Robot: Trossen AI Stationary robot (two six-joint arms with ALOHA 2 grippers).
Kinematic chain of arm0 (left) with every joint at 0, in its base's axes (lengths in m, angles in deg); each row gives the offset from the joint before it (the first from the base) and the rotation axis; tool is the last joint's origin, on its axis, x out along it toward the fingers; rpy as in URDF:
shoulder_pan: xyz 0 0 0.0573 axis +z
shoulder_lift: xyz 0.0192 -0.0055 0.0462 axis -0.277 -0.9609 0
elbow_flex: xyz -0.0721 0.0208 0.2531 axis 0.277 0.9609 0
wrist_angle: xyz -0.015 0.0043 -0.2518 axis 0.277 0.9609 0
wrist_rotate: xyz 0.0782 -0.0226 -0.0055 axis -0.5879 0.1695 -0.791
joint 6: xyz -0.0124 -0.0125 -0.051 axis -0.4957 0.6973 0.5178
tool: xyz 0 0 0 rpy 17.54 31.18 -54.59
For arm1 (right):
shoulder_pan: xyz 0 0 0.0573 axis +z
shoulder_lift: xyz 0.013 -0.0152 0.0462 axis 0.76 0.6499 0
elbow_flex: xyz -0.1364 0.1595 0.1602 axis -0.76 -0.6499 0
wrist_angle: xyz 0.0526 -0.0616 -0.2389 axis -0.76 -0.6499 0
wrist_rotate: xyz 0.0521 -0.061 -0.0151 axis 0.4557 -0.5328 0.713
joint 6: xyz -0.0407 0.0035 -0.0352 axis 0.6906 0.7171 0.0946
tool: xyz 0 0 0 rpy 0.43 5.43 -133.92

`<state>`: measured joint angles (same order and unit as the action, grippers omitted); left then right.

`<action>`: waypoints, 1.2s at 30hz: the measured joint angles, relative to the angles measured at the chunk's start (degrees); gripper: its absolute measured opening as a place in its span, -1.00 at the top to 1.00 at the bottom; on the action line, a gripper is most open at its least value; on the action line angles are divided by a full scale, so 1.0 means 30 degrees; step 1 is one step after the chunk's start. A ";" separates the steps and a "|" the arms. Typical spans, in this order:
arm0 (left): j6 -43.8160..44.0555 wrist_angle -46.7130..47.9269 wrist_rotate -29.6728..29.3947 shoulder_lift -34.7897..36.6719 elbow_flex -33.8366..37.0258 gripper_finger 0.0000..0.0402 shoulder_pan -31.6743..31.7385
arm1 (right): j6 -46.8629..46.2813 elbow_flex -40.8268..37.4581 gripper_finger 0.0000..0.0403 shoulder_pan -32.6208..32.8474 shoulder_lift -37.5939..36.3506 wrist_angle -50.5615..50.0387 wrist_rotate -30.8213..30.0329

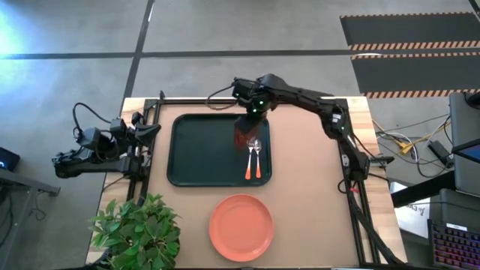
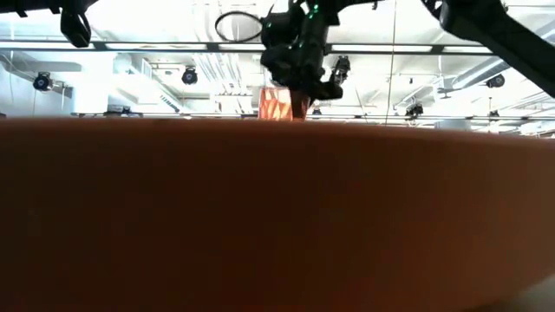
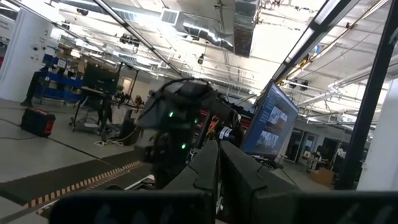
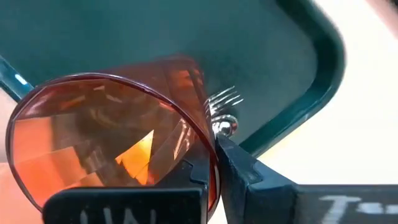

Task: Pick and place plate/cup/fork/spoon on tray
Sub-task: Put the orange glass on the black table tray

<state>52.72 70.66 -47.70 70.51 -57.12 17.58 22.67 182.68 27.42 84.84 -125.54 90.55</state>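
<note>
The dark tray [image 1: 202, 154] lies at the table's middle. The fork [image 1: 249, 160] and the spoon [image 1: 259, 160] lie side by side on its right part, heads toward the far edge; both heads show in the right wrist view, the fork's [image 4: 224, 98] and the spoon's [image 4: 225, 126]. My right gripper [image 1: 247, 124] is shut on the red-brown cup [image 1: 241, 136] over the tray, just left of the utensil heads. The salmon plate [image 1: 241, 227] rests flat on the table near the front edge. My left gripper [image 1: 148, 132] is shut and empty at the table's left edge. My right gripper pinches the cup's rim [image 4: 213, 163], one finger inside the mouth and one finger [image 4: 239, 171] outside. The fingers come from above, slanting down from the far side. The cup [image 2: 279, 103] hangs tilted below them over the tray; whether its base touches the tray I cannot tell.
A potted plant [image 1: 136, 231] stands at the table's near left corner, left of the plate. The plate's rim [image 2: 277, 217] fills the foreground of the low view and hides the tray. The tray's left part [image 1: 191, 146] is bare.
</note>
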 joint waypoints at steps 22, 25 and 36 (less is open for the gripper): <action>0.0032 0.0429 0.0015 -0.0007 0.0022 1.00 0.0000 | 0.0550 -0.0015 0.96 0.0357 0.1137 0.1324 0.0900; 0.0025 0.0429 0.0015 -0.0007 0.0022 1.00 0.0000 | 0.0618 -0.0015 0.95 0.0351 0.1137 0.1324 0.0898; -0.0033 0.0349 0.0015 -0.0007 0.0022 1.00 0.0000 | 0.0784 -0.0015 0.66 0.0564 0.1072 0.1426 0.1434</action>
<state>52.62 71.71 -47.65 70.49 -57.05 17.58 25.03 182.64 29.11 88.05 -121.27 94.86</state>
